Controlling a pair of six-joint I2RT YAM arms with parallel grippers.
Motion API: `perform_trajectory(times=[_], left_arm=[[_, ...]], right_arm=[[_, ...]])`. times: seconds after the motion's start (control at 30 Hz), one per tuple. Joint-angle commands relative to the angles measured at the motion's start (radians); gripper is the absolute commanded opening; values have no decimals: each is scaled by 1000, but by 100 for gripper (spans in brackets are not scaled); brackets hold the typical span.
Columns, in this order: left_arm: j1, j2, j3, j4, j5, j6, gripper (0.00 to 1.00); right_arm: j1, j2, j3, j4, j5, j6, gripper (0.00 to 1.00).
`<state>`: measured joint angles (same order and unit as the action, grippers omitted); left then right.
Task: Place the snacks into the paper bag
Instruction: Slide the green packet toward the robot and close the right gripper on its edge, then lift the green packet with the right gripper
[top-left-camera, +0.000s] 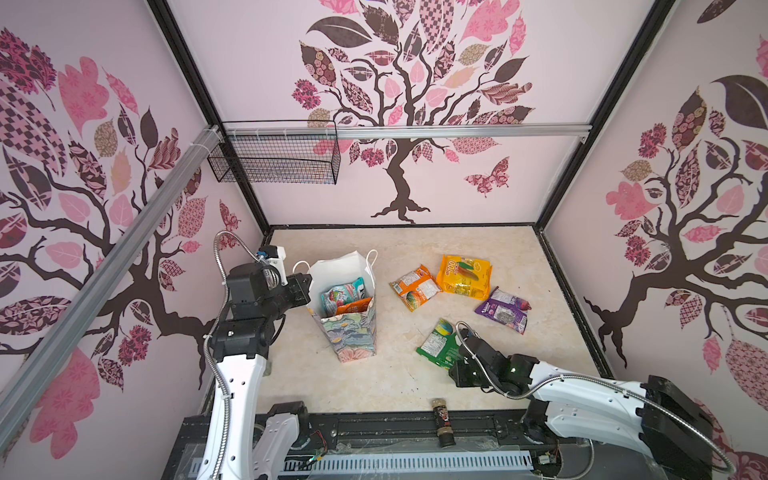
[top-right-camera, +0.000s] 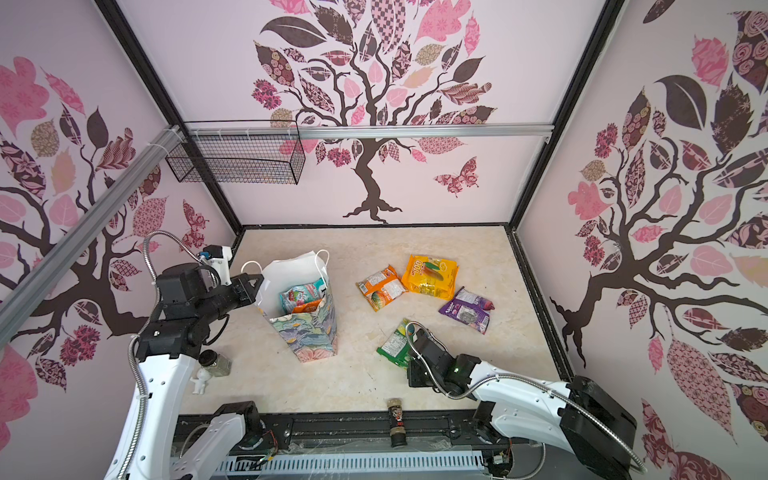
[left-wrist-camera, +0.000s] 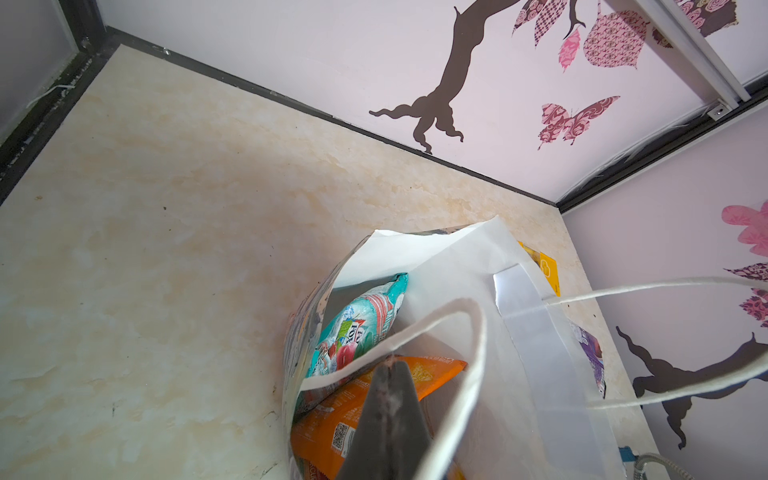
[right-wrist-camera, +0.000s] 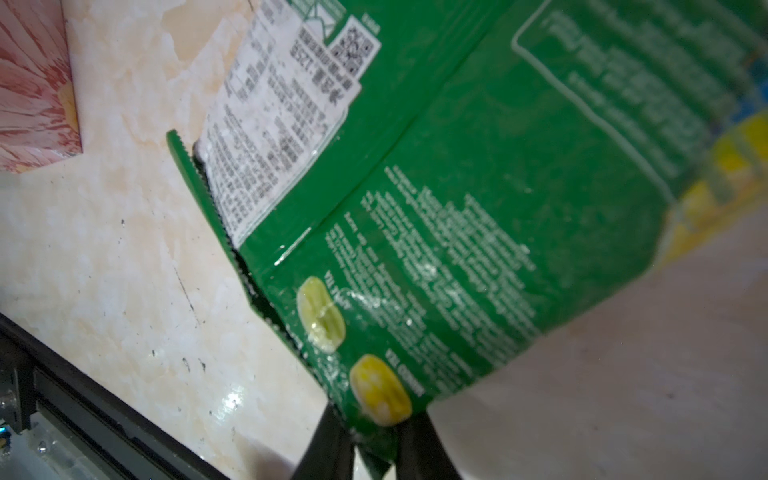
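Right of the paper bag (top-left-camera: 353, 336), the right tool (right-wrist-camera: 374, 419), arm stretched low, pinches the green packet (top-left-camera: 436, 343); left tool (left-wrist-camera: 392, 368) closed.

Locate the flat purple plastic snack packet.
In both top views, the purple plastic packet lies right of centre, beside the yellow plastic packet.

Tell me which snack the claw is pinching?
The green packet, nipped at its edge by the right gripper. The orange packet, yellow packet and purple packet lie free.
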<state>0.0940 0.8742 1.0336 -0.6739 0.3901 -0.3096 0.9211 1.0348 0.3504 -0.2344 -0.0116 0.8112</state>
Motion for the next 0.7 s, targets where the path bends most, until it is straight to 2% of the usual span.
perform_trajectory(times=[0.0,0.3,0.47,0.67], left_arm=[[5,-7,-18,14,1,14,3],[5,0,-21,21,10,8,3],[5,-7,-21,18,6,12,3],[5,-9,-20,15,3,13,3]], right_arm=[[3,-12,8,-3,19,3,14],[3,-33,48,-46,31,-12,1],[2,-70,61,-59,42,-7,0],[2,-47,105,-79,33,-43,0]])
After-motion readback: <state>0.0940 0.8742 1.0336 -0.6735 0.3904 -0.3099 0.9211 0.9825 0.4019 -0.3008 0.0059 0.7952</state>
